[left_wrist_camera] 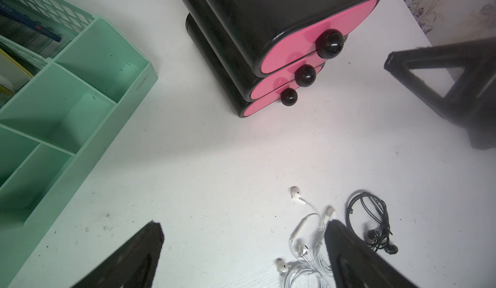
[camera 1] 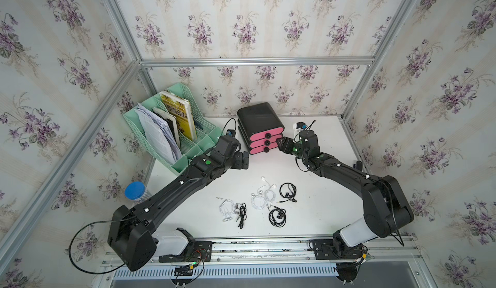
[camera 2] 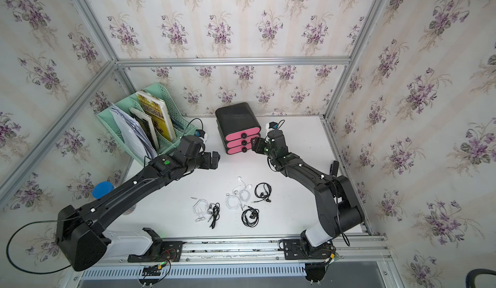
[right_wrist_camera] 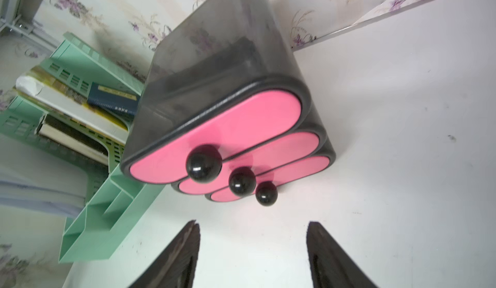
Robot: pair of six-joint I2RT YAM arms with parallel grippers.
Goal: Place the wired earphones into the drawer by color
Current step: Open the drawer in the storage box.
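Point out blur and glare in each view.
Both top views: sharp, evenly lit white tabletop. Left wrist view: left gripper blurred near the lens; black three-drawer box with pink fronts crisp. Right wrist view: right gripper blurred, white glints on the box's round black knobs.

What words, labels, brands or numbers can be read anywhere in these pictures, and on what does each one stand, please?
No text reads clearly.
green desk organizer: embossed brand mark on its front wall, too faint to read.
yellow book: printed cover title, too blurred to read.
dark blue book: yellow spine lettering, too small to read.
pink drawer unit: no lettering shows.
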